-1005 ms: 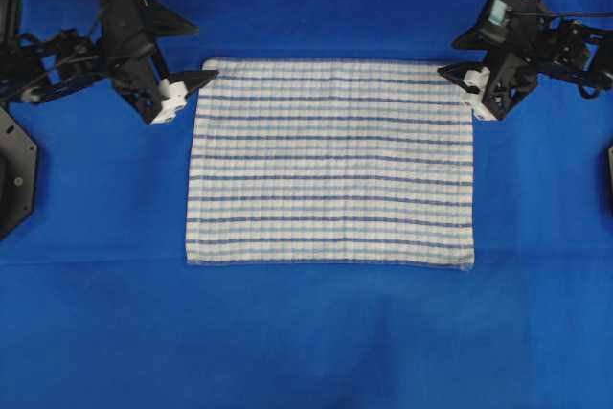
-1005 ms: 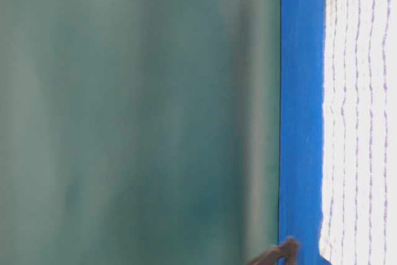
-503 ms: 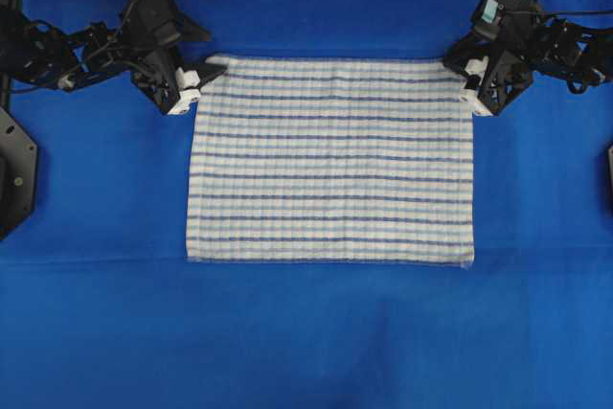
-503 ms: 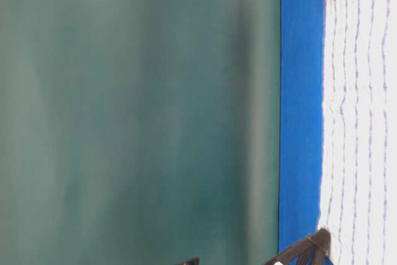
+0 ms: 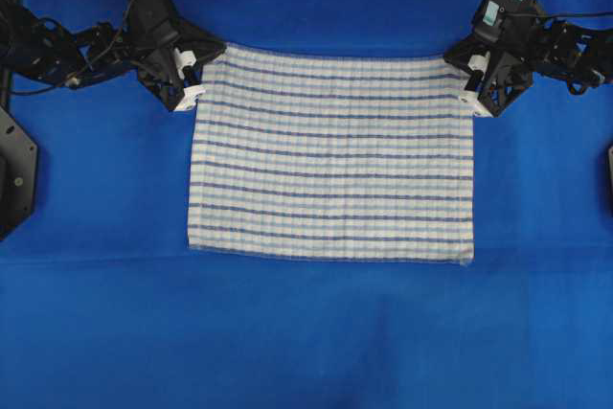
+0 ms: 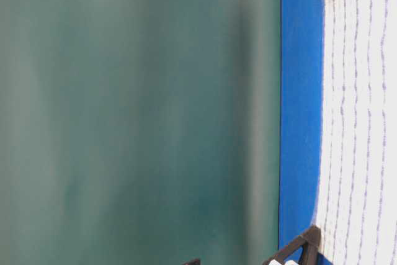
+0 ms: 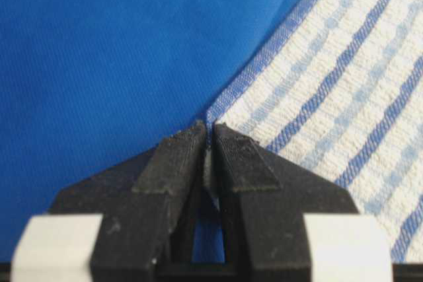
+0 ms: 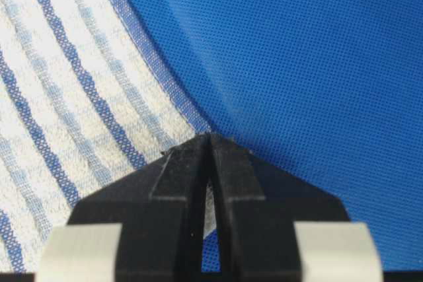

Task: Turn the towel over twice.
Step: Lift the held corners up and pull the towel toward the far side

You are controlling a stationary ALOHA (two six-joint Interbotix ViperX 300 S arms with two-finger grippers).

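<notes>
Seen from overhead, the towel [image 5: 330, 153] is spread flat on the blue-covered table [image 5: 306, 332], centre frame. The wrist views also reveal the grips: the left pincer [image 7: 210, 138] is clamped on its upper-left corner, the right pincer [image 8: 210, 143] on the upper-right corner.

A large rectangular white woven towel [image 5: 331, 153] with thin dark-blue and light-blue stripes running across its width and faint checks. It lies spread open and mostly flat on a plain blue surface, near the middle. Its 2 far corners are pinched and drawn slightly outward, so the far edge dips a little between them.
</notes>
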